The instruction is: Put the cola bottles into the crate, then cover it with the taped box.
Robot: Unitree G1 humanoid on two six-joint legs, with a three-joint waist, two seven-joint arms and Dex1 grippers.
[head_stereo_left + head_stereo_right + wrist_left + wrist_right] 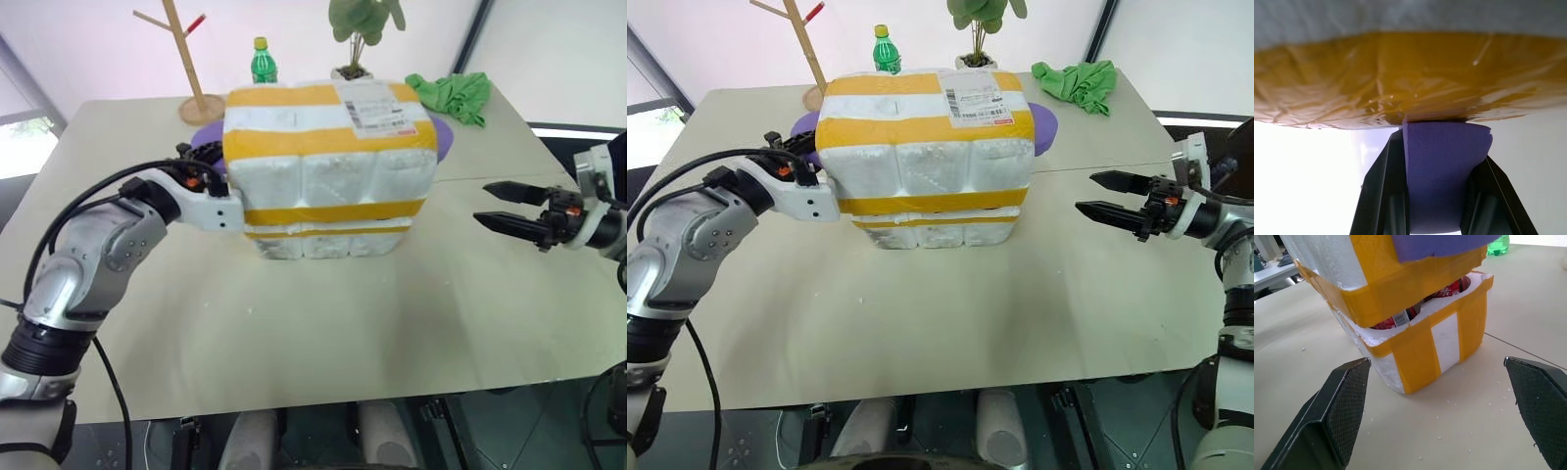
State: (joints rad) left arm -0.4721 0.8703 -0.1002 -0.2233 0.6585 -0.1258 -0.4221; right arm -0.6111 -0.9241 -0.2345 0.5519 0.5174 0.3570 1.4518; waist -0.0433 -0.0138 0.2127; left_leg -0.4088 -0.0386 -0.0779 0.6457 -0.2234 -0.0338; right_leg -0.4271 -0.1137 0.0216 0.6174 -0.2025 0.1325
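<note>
**Sitting the box down on the crate**

Left hand (1437, 196) is clamped on a purple tab (1442, 171) sticking out of the box (328, 162), right at the box's side, so the box is pretty much hanging off those fingers. Box is sitting over the crate (1437, 345) but not flush: from the right wrist view it's tilted, with a gap on the side facing the right hand, and you can see the red labels of the bottles (1400, 319) through it, down in the crate. Right hand (1117, 208) is off to the other side of the box, well apart from it, fingers spread wide and holding nothing, hovering above the desk (323, 323).
</note>
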